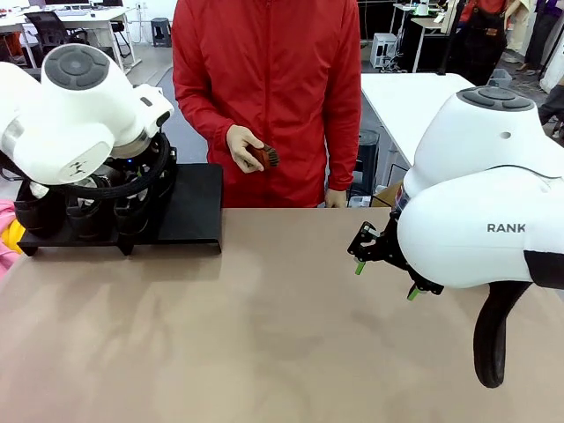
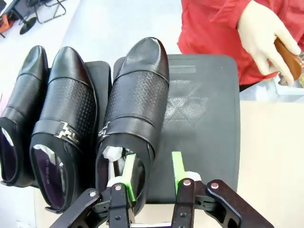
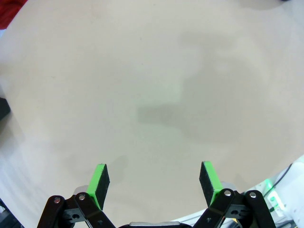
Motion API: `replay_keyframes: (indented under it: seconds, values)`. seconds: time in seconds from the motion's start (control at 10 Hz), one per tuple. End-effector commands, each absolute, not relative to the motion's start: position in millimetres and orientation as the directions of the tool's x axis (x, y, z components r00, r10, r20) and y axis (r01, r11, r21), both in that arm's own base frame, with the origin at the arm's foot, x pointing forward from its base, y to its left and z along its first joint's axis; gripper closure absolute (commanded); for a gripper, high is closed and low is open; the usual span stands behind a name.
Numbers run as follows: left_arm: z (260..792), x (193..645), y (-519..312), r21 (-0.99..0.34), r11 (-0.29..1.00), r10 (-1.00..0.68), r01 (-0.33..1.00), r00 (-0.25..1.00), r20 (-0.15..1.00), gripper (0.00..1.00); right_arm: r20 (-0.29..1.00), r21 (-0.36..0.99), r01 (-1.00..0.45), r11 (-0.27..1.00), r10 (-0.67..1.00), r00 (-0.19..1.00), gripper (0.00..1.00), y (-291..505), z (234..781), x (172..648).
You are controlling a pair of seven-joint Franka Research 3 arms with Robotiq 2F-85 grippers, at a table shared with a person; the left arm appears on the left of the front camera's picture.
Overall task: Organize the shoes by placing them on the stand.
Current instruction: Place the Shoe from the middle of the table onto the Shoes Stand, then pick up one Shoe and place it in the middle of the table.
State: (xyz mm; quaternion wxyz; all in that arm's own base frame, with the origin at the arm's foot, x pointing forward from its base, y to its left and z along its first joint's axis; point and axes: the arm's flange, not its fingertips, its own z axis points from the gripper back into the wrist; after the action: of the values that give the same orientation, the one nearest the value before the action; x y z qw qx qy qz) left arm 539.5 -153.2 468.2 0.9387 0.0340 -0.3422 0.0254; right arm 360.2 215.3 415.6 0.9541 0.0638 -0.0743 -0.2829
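- Left gripper (image 2: 153, 167): green pads parted, astride the heel wall of the nearest shoe (image 2: 135, 104), one pad inside the opening, the other outside; firm contact not discernible.
- Beyond the fingertips: that shoe resting on the stand (image 2: 204, 114), toe pointing away.
- Beside it: two more shoes (image 2: 66, 118) on the adjoining platform.
- Right gripper (image 3: 154, 180): released, pads wide apart above bare table (image 3: 152, 85).
- Far side: person's hand (image 1: 242, 147) holding brush (image 1: 264, 156).

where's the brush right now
The brush is in the person's hand, held at waist height across the table, just right of the stand; the left wrist view shows it too.
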Motion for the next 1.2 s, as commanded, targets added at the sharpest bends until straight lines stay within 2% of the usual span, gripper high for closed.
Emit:
replay_keyframes:
  seconds: [0.0, 0.6, 0.7, 0.9, 1.1]
  values:
    - [449.0, 553.3, -150.1, 0.091, 0.995, -0.019, -0.048, 0.783, 0.622, 0.6, 0.097, 0.178, 0.516, 0.838, -0.537, 0.838, 0.0, 215.6, 417.2, 363.6]
    - [443.0, 549.7, -150.4, 0.076, 0.996, -0.009, -0.048, 0.789, 0.615, 0.6, 0.097, 0.178, 0.516, 0.838, -0.537, 0.838, 0.0, 215.6, 417.2, 363.6]
    - [466.9, 541.1, -152.8, 0.062, 0.997, -0.006, -0.046, 0.754, 0.657, 0.6, 0.097, 0.178, 0.516, 0.838, -0.537, 0.838, 0.0, 215.6, 417.2, 363.6]
    - [539.5, 514.1, -167.6, 0.091, 0.995, -0.046, -0.045, 0.595, 0.802, 0.6, 0.097, 0.178, 0.516, 0.838, -0.537, 0.838, 0.0, 215.6, 417.2, 363.6]
    - [572.3, 488.2, -181.6, 0.127, 0.992, -0.099, -0.025, 0.492, 0.865, 0.6, 0.097, 0.178, 0.516, 0.838, -0.537, 0.838, 0.0, 215.6, 417.2, 363.6]
